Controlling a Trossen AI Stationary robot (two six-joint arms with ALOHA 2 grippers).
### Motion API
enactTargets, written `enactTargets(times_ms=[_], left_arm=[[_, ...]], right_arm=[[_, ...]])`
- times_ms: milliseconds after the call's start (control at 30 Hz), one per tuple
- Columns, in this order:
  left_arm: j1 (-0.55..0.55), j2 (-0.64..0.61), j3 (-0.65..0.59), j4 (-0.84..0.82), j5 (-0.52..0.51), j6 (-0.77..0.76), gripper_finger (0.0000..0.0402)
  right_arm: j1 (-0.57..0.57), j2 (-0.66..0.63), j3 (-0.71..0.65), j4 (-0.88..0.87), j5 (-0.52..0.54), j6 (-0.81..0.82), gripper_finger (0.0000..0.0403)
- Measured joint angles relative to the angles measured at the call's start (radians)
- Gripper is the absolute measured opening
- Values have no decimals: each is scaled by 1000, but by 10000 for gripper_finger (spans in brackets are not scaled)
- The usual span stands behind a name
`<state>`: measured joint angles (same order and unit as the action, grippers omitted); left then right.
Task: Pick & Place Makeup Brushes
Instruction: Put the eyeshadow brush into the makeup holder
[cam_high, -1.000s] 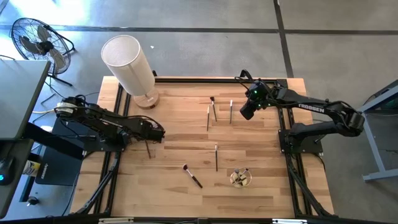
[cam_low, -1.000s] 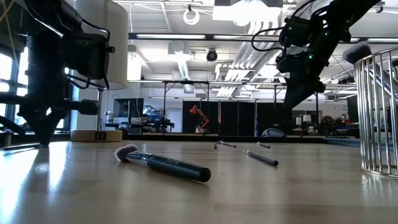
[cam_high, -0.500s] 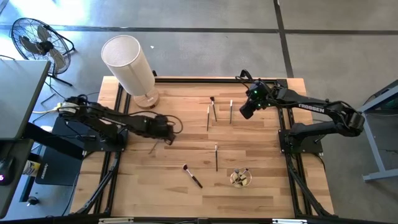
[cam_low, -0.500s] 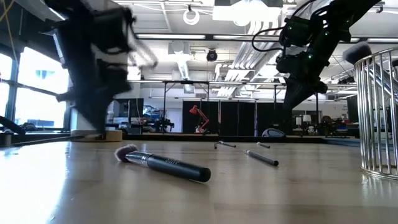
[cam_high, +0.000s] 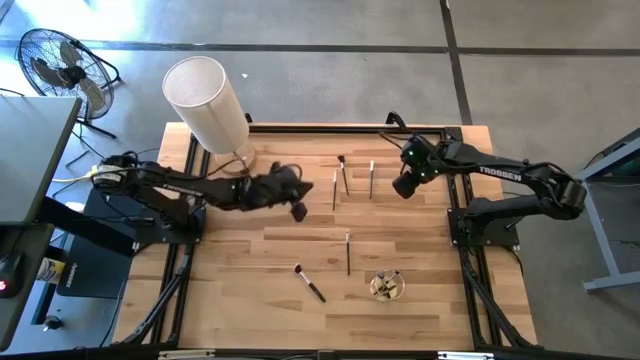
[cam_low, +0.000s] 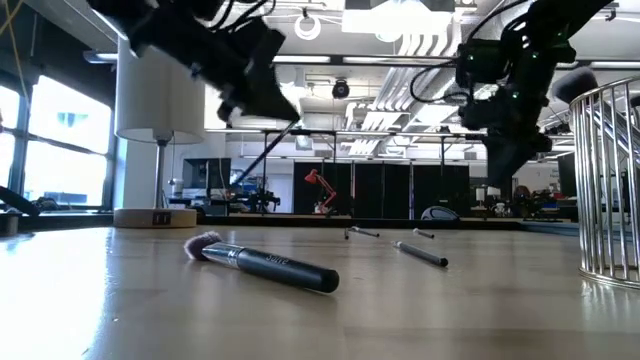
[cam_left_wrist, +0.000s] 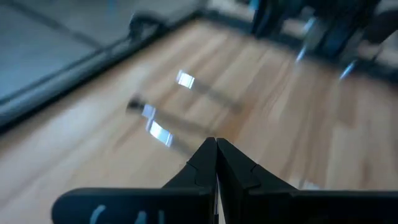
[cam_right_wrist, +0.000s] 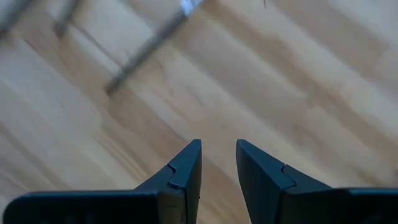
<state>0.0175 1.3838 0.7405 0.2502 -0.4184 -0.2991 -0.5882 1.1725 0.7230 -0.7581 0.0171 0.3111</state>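
Left gripper (cam_high: 298, 207) is up off the table at mid-board, jaws pressed together. In the low view a thin dark brush (cam_low: 264, 155) slants down from it, so I read that as clamped on one brush. From its own wrist camera the fingers (cam_left_wrist: 205, 163) meet with no gap, and the brush itself doesn't show there.

I judge this to be the carry step: one brush lifted, not yet placed. The wire cup (cam_high: 387, 287) near the front right already holds a few brushes, so that's my likely target. The next move calls for swinging across to the cup, tipping the brush closer to upright, lining the lower end over the rim, and only then letting go. It hangs at a slant, so it could catch the wires.

Right gripper (cam_high: 404, 187) hovers at the far right of the board, jaws apart and empty, just beside three thin brushes (cam_high: 343, 173). Its wrist camera shows one of them below on the wood.

Two more lie mid-table: a thin one (cam_high: 347, 252) and a fat pink-tipped one (cam_high: 309, 283).

Writing: "TROSSEN" in white on the right arm (cam_high: 497, 172). The fat brush's handle carries pale lettering in the low view, too small for me to read.
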Motion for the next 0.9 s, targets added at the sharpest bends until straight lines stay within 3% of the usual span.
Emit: enactTargets(times_ms=[133,267,533,900], left_arm=[[52,1,-1,264,143,86,0],[24,1,15,434,193,166,0],[-140,183,323,374,95,341,0],[-206,539,800,377,177,339,0]], right_arm=[[0,-18,-50,-17,-52,2,94],[0,-67,-150,54,-138,3,94],[3,-231,-310,243,-341,67,94],[73,-362,-334,245,-307,74,94]])
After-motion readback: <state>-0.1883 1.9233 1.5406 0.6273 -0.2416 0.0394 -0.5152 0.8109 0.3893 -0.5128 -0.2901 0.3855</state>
